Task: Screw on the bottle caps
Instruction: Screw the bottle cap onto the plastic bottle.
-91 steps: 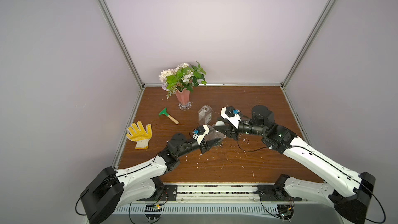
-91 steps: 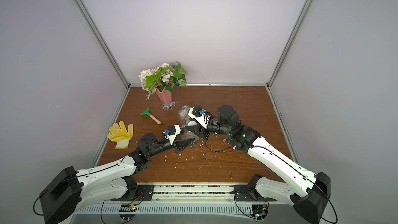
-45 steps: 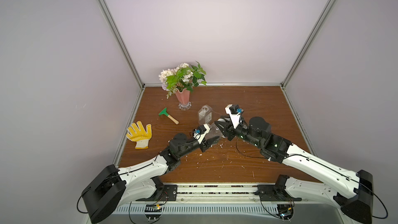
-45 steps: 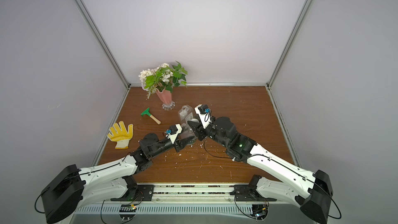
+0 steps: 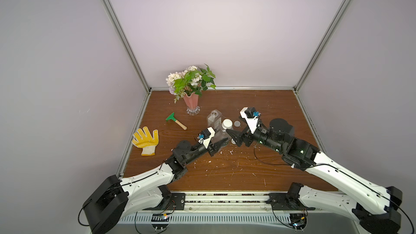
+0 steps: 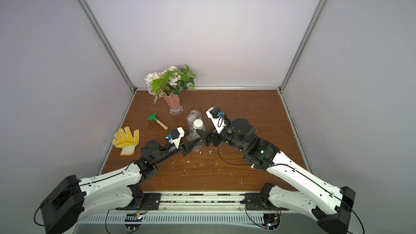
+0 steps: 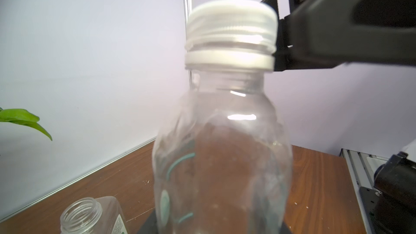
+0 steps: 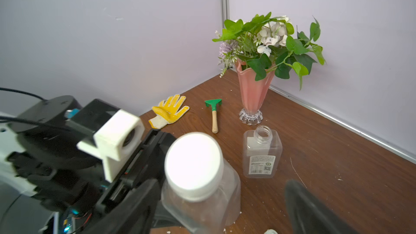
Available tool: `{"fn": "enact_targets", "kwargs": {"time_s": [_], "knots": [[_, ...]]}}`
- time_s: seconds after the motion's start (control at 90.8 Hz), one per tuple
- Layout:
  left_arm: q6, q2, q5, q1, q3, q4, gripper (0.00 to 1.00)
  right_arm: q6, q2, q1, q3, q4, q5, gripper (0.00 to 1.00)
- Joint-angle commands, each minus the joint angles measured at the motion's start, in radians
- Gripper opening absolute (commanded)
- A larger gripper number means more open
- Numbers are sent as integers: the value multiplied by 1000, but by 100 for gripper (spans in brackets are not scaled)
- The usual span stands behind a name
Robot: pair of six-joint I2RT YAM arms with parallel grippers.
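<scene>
Since a second ago the right gripper [image 5: 231, 136] has let go of the white round flat-topped cap [image 5: 227, 123] and drawn back from it. Its jaws now stand parted, and in the left wrist view one of its dark fingers [image 7: 326, 32] lies just beside the cap's rim; whether it touches I cannot tell.

Well off to the outer side of the left gripper [image 5: 220, 144], a yellow dotted work glove [image 5: 145, 140] lies flat on the brown wooden counter [image 5: 225, 172]. A small green rake with a wooden handle [image 5: 176, 119] lies ahead of that gripper, and a pink fluted vase of white flowers and green leaves [image 5: 191, 102] stands farther off.

The left gripper is clenched on the body of the rounded clear plastic bottle [image 7: 225, 154], which stands upright with the cap on its neck, directly in front of the right gripper. Just beyond the held bottle stands a square clear plastic bottle with a white label [image 5: 213, 118], its mouth bare. A second round pale cap [image 5: 237, 123] lies on the counter near the right gripper, apart from both bottles.

Threads show between the fitted cap and the white ring below it. One of the left gripper's fingertips shows in front of the bottle in both top views. In the right wrist view a small white thing [image 8: 271, 231] is cut off at the frame edge, and I cannot make out what it is.
</scene>
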Motion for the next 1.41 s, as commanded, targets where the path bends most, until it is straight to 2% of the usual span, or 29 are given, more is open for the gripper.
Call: {"fn": "enact_targets", "kwargs": {"time_s": [0.0, 0.088, 0.165, 0.308, 0.407, 0.616, 0.881, 1.046, 1.255, 1.398], "knots": [[-23, -28, 30, 6, -12, 54, 52, -136, -40, -22, 73, -86, -155, 99], [-29, -37, 82, 4, -11, 43, 52, -238, -51, -44, 96, -133, -280, 99], [-32, -40, 177, 6, -7, 42, 52, -315, -52, -57, 116, -160, -409, 99], [-49, -21, 342, 4, 14, 41, 51, -400, -20, -59, 170, -183, -463, 97], [-54, -3, 399, 5, 26, 40, 50, -438, 20, -59, 193, -195, -476, 94], [-51, 5, 406, 4, 32, 41, 50, -459, 100, -59, 205, -215, -526, 80], [-45, 8, 395, 4, 27, 41, 50, -443, 111, -60, 181, -181, -526, 60], [-41, 9, 383, 5, 26, 41, 50, -434, 117, -59, 181, -182, -526, 55], [-35, 9, 364, 5, 26, 41, 50, -419, 122, -60, 177, -185, -518, 39], [-28, 3, 346, 5, 31, 41, 50, -402, 128, -58, 164, -184, -488, 36]]}}
